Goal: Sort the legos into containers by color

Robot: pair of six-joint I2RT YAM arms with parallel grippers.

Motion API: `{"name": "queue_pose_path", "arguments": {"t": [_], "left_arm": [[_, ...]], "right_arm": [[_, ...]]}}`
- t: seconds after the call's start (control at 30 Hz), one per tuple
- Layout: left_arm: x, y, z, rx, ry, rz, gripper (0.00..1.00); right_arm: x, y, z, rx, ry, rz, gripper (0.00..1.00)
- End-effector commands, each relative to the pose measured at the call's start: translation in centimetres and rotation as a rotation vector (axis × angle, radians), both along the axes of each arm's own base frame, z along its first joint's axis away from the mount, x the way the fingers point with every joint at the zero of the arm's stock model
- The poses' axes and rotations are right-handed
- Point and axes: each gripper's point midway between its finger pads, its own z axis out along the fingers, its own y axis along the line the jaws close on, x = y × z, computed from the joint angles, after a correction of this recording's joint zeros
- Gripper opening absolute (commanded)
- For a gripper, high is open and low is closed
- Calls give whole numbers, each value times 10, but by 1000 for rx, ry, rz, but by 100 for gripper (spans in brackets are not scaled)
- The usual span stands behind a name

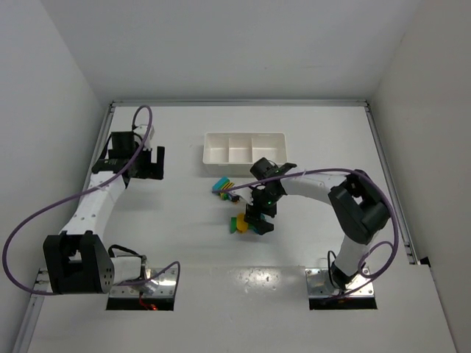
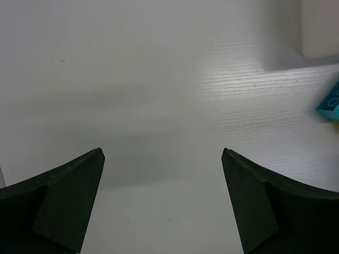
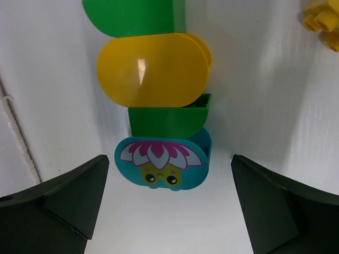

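Legos point(image 1: 237, 224): none sorted yet, as far as the top view shows. Main stack point(image 3: 153, 66) runs green, yellow, green, then a cyan brick point(image 3: 161, 164) w/ a flower face at the end. All are stuck together and lying flat on the table point(image 1: 184, 243), mid-table, in front of the tray. A loose yellow brick point(image 3: 323, 18) sits near it. A second clump point(image 1: 221, 185) (cyan, green, some yellow) lies just in front of the tray's left end, apart from the first.

Tray point(image 1: 208, 147) sits at the far side. No colour shows in any of its 3 sections, so prob. all empty.

Right tool point(image 1: 257, 218) hangs over the stack, released. Its jaws are wide, w/ the cyan end between them and a gap on both sides, so no contact. Left tool point(image 2: 161, 153) is also released, nothing between its jaws, parked over bare table well left of the tray.

Est. progress: at the start. Left to do: break up both clumps, then move every brick, one colour per section.
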Motion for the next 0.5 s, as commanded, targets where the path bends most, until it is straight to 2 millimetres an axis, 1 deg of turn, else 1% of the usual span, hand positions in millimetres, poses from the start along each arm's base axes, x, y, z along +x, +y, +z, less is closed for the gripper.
{"name": "queue_pose_path", "arguments": {"t": [0.0,0.1,0.13,0.2,0.27,0.3,0.33,0.4,0.43,0.47], "left_arm": [[12,5,13,0,-49,19,100],[14,5,12,0,-49,19,100],[16,5,15,0,-58,19,100],[16,5,12,0,-49,19,100],[16,5,12,0,-49,19,100],[18,5,10,0,-47,19,100],[18,5,10,0,-47,19,100],[19,5,7,-1,-37,19,100],[19,5,7,-1,-36,19,100],[23,5,12,0,-55,19,100]], "right_arm": [[5,2,-8,-16,-10,-19,99],[7,-2,-12,-33,-29,-16,99],[6,-2,-15,-39,-22,-16,99],[7,0,-15,-42,-37,-9,99],[10,0,-15,-43,-49,-11,96],[9,1,-16,-50,-55,-4,95],[7,-2,-18,-56,-48,-4,90],[5,-1,-18,-58,-67,17,87],[3,-4,-20,-63,-65,27,85],[3,-2,-20,-68,-82,36,83]]}}
